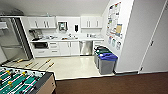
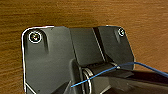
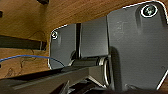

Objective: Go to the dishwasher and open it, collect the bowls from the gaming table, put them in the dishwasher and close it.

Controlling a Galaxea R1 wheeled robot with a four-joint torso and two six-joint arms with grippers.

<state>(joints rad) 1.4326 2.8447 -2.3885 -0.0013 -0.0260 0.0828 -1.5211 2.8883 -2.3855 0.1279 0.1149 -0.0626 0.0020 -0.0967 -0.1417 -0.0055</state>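
The dishwasher sits shut in the far kitchen wall, under the counter, between white cabinet doors and a narrow drawer stack. Bins with blue and green lids stand along the right wall on the pale floor. A football table occupies the near left corner. Both wrist views show a brown wooden surface; I cannot tell how far either gripper is open or whether it holds anything.

Three lidded bins stand against the wall; a foosball table sits nearer.
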